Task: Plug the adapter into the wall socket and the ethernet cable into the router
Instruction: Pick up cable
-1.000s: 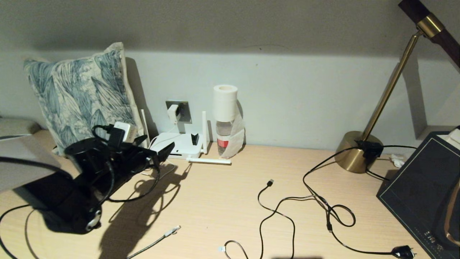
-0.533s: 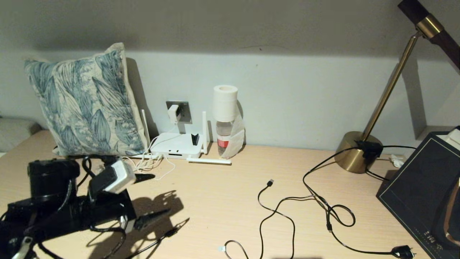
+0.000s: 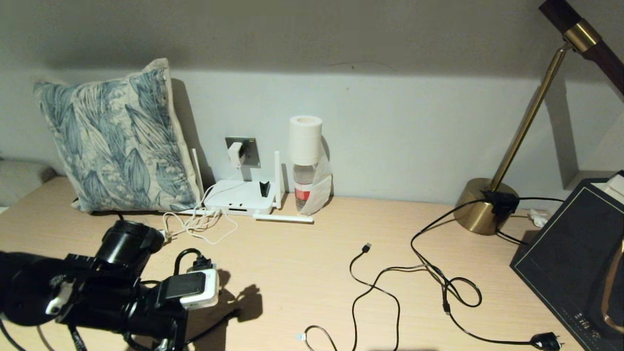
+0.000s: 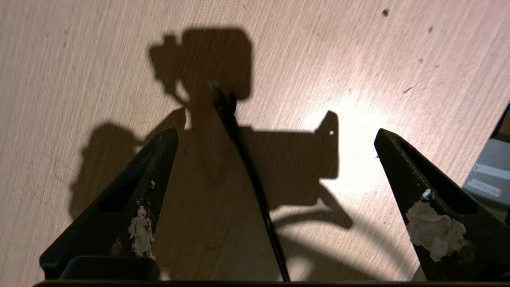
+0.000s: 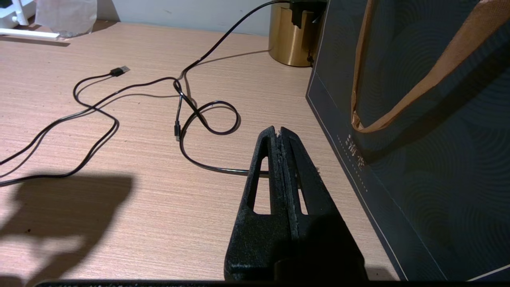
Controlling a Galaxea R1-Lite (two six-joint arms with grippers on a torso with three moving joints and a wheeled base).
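While left pincer (image 4: 275,159) hangs spread over ethernet cable (image 4: 247,159), thin, limp: pinch near connector; right pincer (image 5: 279,137) pressed together.

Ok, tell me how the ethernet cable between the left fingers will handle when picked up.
The ethernet cable is thin and lies curved, so it will probably droop and swing from the left gripper. Being so thin, it is likely light. Its narrow jacket may slip between the fingers unless pinched squarely.
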